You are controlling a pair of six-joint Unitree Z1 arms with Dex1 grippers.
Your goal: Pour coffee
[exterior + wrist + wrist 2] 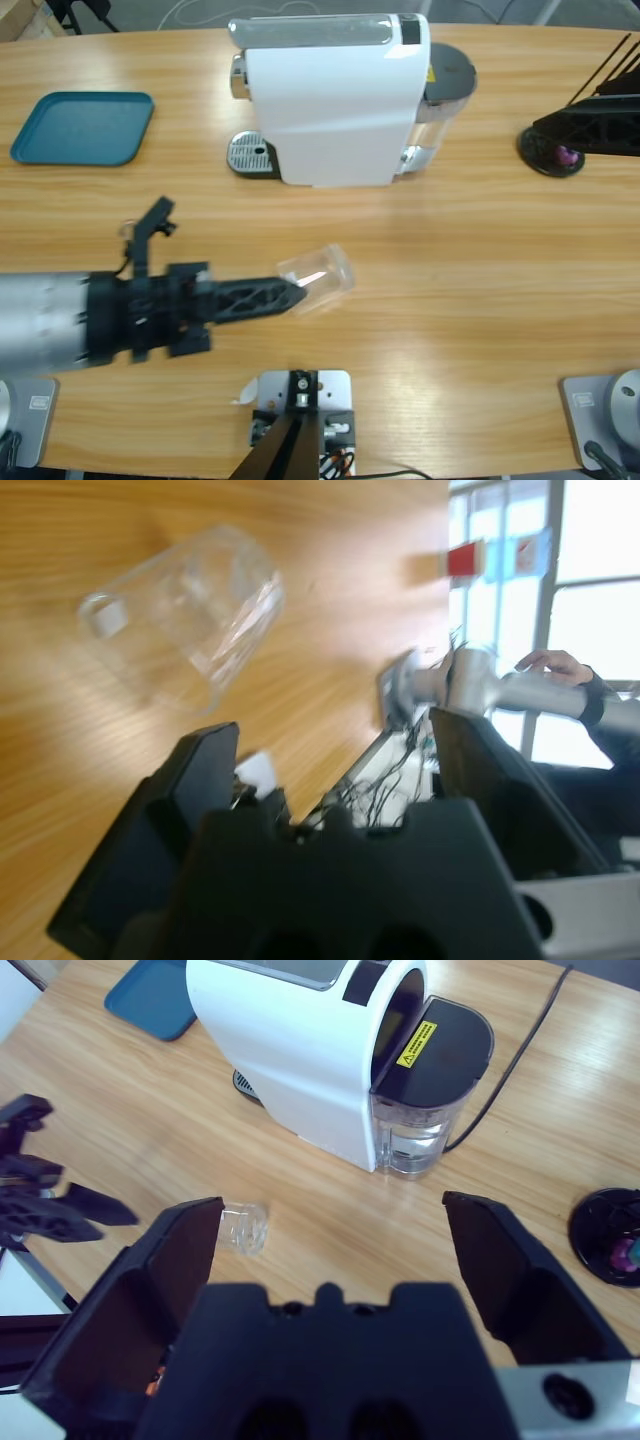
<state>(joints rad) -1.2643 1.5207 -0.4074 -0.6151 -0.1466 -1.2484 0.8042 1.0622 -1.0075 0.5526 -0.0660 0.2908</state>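
Left gripper [290, 293] spread wide, holding nothing; empty glass [318, 279] on its side just past the tips. Could roll away if nudged. Right gripper [330, 1250] gaping high above. No coffee visible; machine [330, 100] beyond.

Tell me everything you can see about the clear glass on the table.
The glass is small, clear and looks empty; no coffee shows in it. It lies on its side on the wooden table, in front of the white coffee machine. The left gripper is at its end with jaws open; whether they touch it cannot be told. Its thick base shows in the left wrist view.
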